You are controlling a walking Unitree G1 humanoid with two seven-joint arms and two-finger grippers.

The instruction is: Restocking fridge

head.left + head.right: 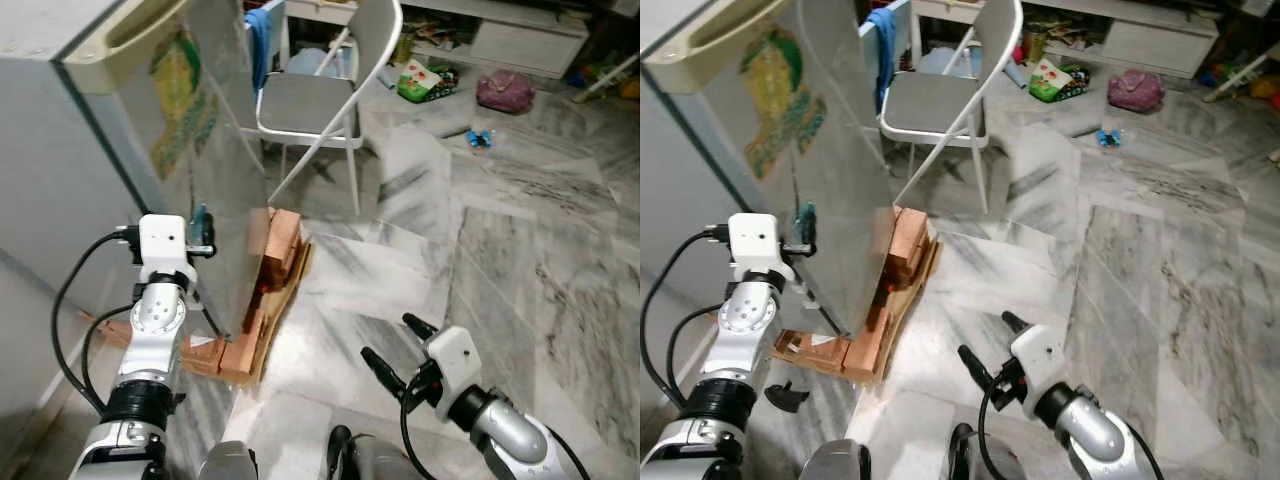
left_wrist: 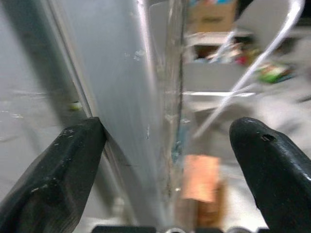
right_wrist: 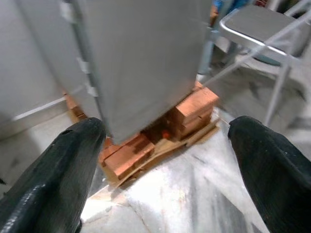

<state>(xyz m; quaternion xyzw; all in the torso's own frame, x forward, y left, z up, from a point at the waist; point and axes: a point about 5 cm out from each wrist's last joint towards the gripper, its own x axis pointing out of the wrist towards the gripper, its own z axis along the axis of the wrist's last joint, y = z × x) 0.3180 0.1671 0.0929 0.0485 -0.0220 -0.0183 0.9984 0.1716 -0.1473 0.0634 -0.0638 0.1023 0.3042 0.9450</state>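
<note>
The grey fridge [image 1: 60, 150] stands at the left on bricks [image 1: 905, 250] over marble floor [image 1: 520, 250]. The left gripper [image 2: 167, 160], fingers spread, straddles its door edge. Right of it, the right gripper [image 1: 392, 348] hangs wide open, empty. A folding chair [image 1: 940, 100] stands behind.

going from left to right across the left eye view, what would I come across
Fridge → left gripper at the fridge door's edge → wooden blocks under the fridge → folding chair → right gripper, fingers open → green packet → pink bag on the marble floor.
</note>
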